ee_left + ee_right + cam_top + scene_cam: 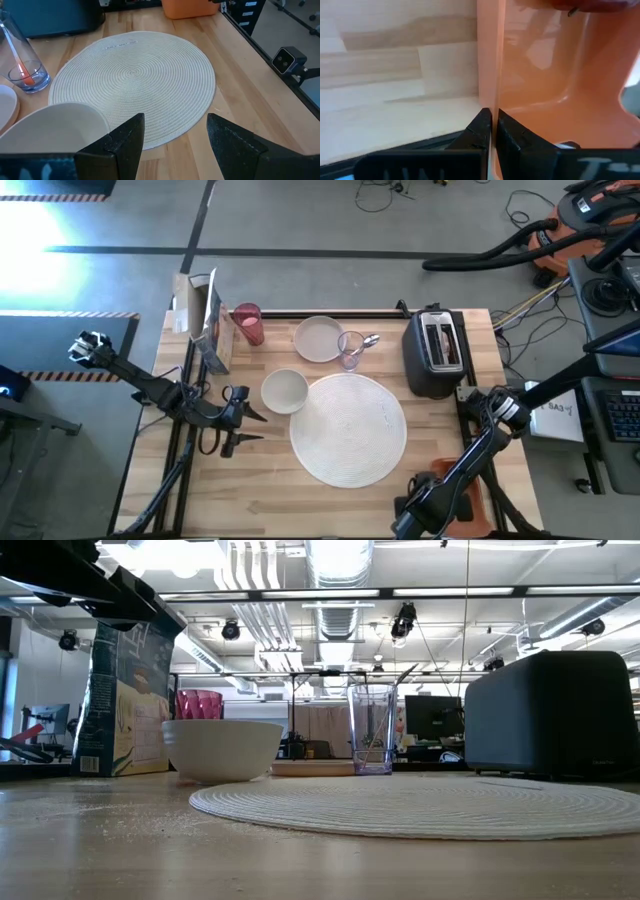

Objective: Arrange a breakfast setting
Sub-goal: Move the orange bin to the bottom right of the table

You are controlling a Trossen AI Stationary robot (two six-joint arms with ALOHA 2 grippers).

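A breakfast setting half laid on a wooden desk (250, 480): the left hand (238, 420) hovers near the desk's left side, its two dark fingers (125, 142) standing apart with nothing between them. Just ahead of that hand and slightly to one side sits the white bowl (285, 390), its rim close to the fingers in the left wrist view and touching or nearly touching the edge of the large round white woven placemat (348, 428), which lies straight ahead of the hand and carries nothing. Farther off beyond the bowl, toward the back of the desk, are the small pale plate (319, 338), a clear glass (350, 350) beside it with the metal spoon (368, 340) standing in it, and the pink translucent cup (248, 323) next to an upright cereal box (208, 320). A dark toaster (438, 352) stands at the back right, well apart from the left hand across the placemat. The right hand (425, 505) is down at the desk's front right corner, its fingers pressed together on the thin rim of an orange tray (545, 75), the placemat lying off to its side
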